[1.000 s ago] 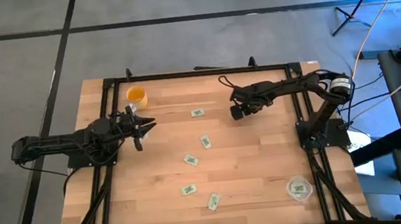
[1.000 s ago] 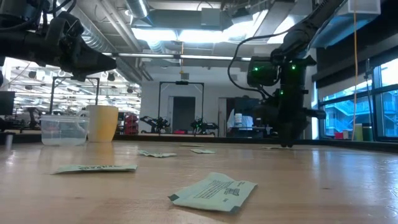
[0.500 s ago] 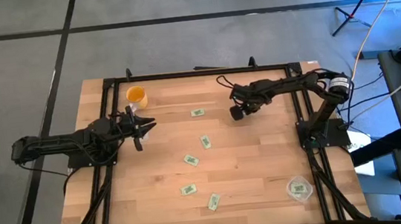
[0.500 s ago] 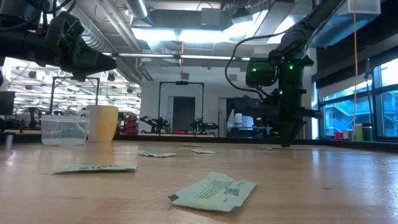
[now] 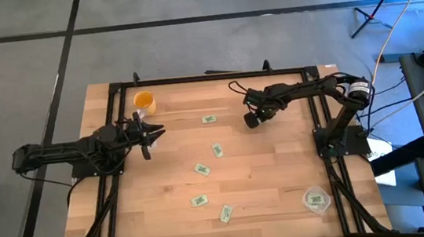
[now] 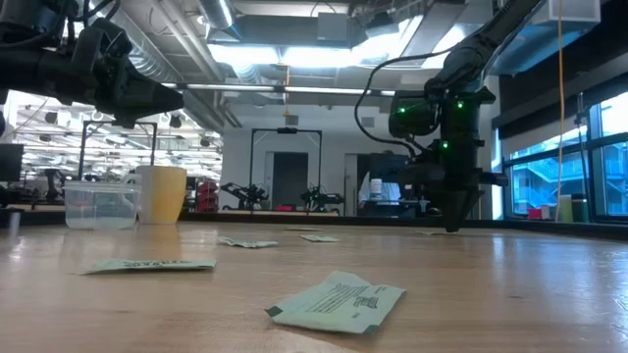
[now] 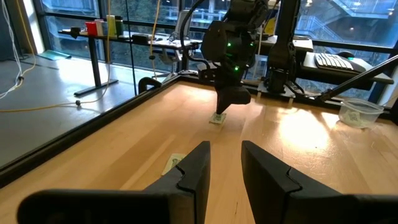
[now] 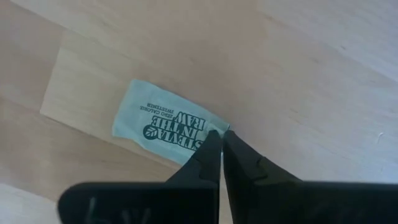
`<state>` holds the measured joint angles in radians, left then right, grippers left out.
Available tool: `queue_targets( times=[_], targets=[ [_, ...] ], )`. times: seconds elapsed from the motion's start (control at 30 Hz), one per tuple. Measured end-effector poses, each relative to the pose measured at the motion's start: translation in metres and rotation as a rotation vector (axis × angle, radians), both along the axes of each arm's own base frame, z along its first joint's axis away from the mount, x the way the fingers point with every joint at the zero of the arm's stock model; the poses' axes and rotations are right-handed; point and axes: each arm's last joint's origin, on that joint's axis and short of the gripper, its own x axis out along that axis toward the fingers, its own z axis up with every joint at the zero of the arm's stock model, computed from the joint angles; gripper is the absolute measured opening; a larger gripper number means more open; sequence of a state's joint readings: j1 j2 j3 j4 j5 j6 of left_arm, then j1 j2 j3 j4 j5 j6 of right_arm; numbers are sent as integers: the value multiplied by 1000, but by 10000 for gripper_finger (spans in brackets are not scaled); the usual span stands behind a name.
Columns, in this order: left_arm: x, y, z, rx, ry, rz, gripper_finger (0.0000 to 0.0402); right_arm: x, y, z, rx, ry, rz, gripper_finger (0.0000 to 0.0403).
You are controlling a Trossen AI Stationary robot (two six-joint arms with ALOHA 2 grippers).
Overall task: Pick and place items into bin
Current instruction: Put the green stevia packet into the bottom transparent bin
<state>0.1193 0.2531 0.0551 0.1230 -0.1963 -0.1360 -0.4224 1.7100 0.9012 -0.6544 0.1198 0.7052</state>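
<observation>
R gripper at desk 1 o'clock, fingers pinched shut on corner of a packet lying flat. L gripper hovers at 9 o'clock, fingers narrowly apart, empty.

The packet reads "Stevia In The Raw".

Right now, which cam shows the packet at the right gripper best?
Right wrist view: the packet is seen close up, print legible, right gripper pinched on its corner. Left wrist view shows it small under that gripper. The high and low views don't show it clearly.
</observation>
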Motion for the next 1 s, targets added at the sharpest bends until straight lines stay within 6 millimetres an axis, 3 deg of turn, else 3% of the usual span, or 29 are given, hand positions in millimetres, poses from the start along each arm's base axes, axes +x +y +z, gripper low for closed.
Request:
queue_targets(
  times=[0.2,0.73,0.87,1.0],
  targets=[
    [0,0,0,0,0,1,86,2,1,1,-39,11,86,9],
    [0,0,0,0,0,1,86,5,2,1,-82,9,117,0],
    [0,0,0,0,0,1,86,4,5,8,-75,-17,128,0],
    [0,0,0,0,0,0,86,3,11,30,-111,-94,143,0]
  ],
)
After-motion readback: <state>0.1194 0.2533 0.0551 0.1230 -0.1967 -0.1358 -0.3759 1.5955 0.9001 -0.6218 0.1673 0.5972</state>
